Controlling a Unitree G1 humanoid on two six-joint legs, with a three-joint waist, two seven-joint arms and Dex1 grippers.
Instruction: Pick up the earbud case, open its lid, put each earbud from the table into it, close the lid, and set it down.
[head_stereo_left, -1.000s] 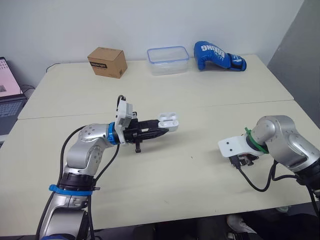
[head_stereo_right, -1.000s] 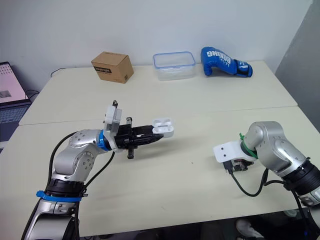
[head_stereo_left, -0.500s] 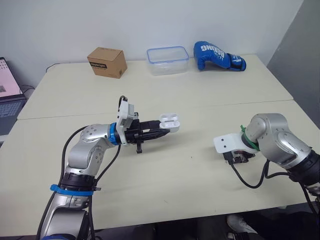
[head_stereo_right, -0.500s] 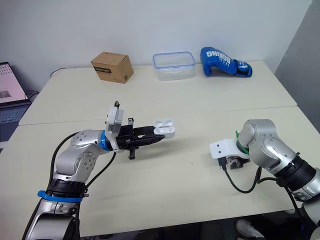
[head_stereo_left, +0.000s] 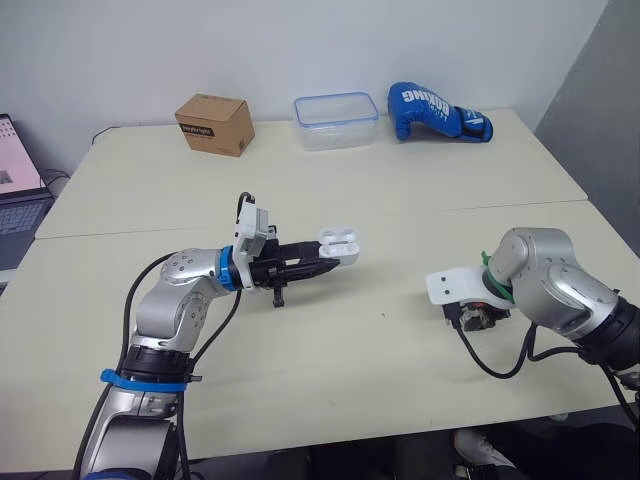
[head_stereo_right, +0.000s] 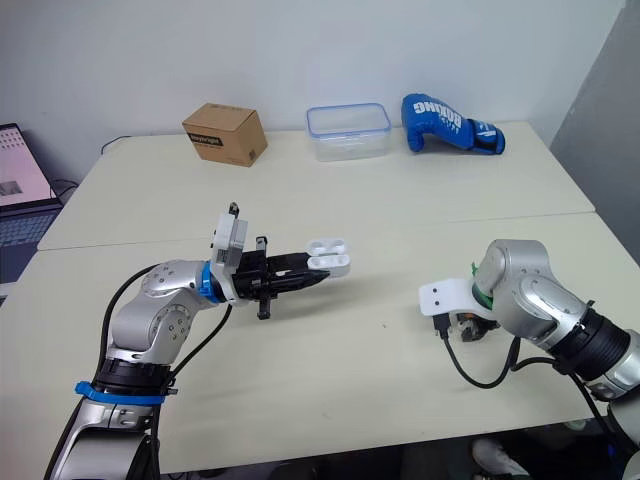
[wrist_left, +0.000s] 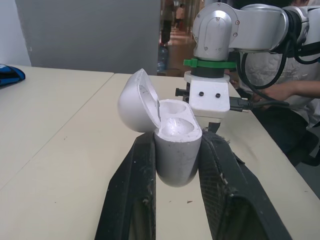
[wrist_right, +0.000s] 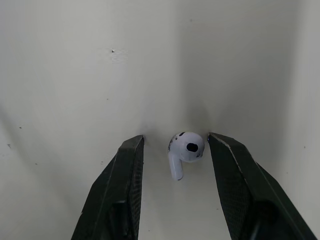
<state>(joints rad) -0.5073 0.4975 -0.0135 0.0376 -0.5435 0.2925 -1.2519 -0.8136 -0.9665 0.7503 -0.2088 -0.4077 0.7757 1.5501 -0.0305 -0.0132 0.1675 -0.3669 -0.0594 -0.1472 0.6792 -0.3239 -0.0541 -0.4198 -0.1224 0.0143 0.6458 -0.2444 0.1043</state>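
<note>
Count: one earbud case (wrist_left: 176, 145), one earbud (wrist_right: 187, 147).

The case is smooth, rounded white plastic. The left gripper (head_stereo_left: 318, 264) clamps its body between both fingers, clear of the table (head_stereo_left: 400, 200), at about the centre of the view. The hinged lid stands open and both moulded sockets are empty.

The earbud lies on the table at 4 o'clock, between the spread fingers of the right gripper (wrist_right: 176, 139), which grips nothing.

Far edge:
- One cardboard box (head_stereo_left: 213, 124) at 11 o'clock.
- One clear, blue-rimmed container (head_stereo_left: 336, 120) at 12 o'clock.
- One blue boxing glove (head_stereo_left: 436, 112) at 1 o'clock.

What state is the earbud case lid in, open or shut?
Open: the earbud case has its lid tipped back; both sockets are empty.
</note>
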